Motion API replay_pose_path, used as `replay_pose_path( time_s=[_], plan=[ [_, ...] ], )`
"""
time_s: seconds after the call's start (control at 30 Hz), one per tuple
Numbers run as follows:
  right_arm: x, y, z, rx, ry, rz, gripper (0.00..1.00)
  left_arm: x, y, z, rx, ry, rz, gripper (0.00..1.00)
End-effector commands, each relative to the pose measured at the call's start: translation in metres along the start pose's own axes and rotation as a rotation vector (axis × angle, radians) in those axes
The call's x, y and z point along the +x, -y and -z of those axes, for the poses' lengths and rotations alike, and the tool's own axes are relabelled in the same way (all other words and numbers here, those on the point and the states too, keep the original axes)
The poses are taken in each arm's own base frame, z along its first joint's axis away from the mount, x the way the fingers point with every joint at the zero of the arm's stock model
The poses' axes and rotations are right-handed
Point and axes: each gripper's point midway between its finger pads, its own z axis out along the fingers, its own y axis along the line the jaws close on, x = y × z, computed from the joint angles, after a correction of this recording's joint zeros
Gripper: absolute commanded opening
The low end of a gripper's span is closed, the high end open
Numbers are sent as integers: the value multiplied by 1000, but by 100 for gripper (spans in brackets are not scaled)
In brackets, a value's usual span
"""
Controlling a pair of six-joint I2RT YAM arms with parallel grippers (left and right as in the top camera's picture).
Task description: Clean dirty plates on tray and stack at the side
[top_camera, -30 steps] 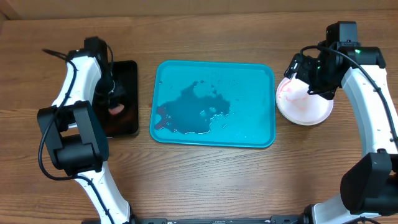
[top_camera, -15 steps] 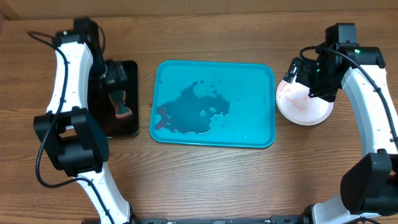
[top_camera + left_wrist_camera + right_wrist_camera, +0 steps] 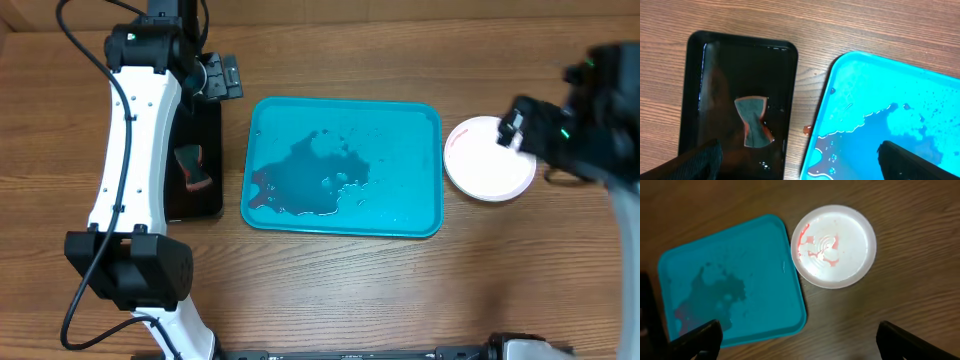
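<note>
A white plate (image 3: 488,160) with a red smear (image 3: 834,246) lies on the wood just right of the tray (image 3: 343,167). I cannot tell if other plates lie under it. The turquoise tray (image 3: 730,280) carries a puddle with reddish traces (image 3: 890,115) and no plates. My left gripper (image 3: 222,76) hangs open high above the gap between the black tray and the turquoise one (image 3: 800,161), holding nothing. My right gripper (image 3: 520,125), blurred, is open high above the table (image 3: 800,342), off to the plate's right edge.
A small black tray (image 3: 195,160) left of the turquoise one holds a wet grey-and-orange sponge (image 3: 754,121), also visible from overhead (image 3: 192,168). A red drop (image 3: 806,130) sits on the wood between the two trays.
My left gripper opened, left the sponge on the black tray and rose toward the far edge. My right gripper rose from well above the plate and swung right.
</note>
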Motion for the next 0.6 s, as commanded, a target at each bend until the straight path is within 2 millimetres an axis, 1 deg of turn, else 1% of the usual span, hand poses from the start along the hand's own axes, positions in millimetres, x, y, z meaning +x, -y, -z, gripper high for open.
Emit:
replay_pose_path(
  time_s=[0.0,0.1,0.2,0.33,0.37,0.4,0.5,0.53,0.57],
  plan=[
    [4,4,37,-6,100,16,100,-1,2,-1,0,1,13,100],
    [8,4,56,-25,155,19,100,-1,2,-1,0,1,13,100],
    [12,4,67,-35,183,21,100,-1,2,-1,0,1,13,100],
    [29,10,68,-15,132,18,100,-1,2,-1,0,1,13,100],
    [30,16,68,14,129,21,100,-1,2,-1,0,1,13,100],
    [29,21,68,46,135,13,100,-1,2,-1,0,1,13,100],
    [17,22,63,56,178,13,100,-1,2,-1,0,1,13,100],
    [9,19,63,41,219,14,100,-1,2,-1,0,1,13,100],
    [-3,13,64,13,285,19,100,-1,2,-1,0,1,13,100]
  ],
)
